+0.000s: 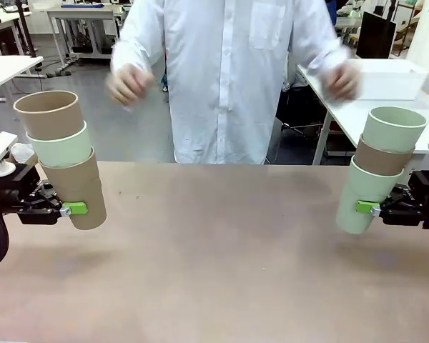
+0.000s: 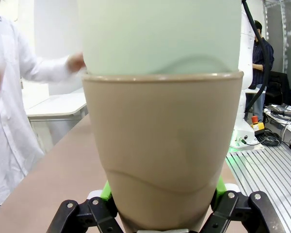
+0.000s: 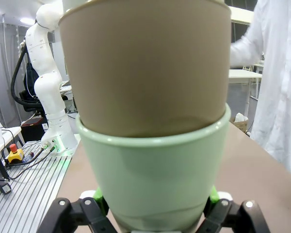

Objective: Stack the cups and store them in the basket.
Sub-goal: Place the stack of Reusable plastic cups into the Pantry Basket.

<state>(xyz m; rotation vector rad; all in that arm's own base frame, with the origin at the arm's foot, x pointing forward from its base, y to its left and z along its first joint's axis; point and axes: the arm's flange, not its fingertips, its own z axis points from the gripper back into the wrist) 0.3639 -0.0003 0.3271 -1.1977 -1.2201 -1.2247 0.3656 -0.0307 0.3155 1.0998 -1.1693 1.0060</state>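
Observation:
Two stacks of three cups hang above the table. At the left, my left gripper (image 1: 73, 209) is shut on the tan bottom cup (image 1: 75, 189) of a tilted stack, with a mint cup (image 1: 61, 146) and a tan cup (image 1: 48, 114) nested above. The left wrist view has that tan cup (image 2: 162, 155) between the green pads, the mint one (image 2: 160, 36) above. At the right, my right gripper (image 1: 368, 207) is shut on a mint cup (image 1: 363, 200), holding a tan cup (image 1: 382, 156) and a mint cup (image 1: 393, 128). Up close, the mint cup (image 3: 155, 179) carries the tan cup (image 3: 145, 68). The basket (image 1: 390, 78) rests on a far right table.
A person in a white coat stands at the far side of the brown table (image 1: 214, 264), with both hands (image 1: 129, 84) raised and apart, blurred. White tables stand behind at left and right.

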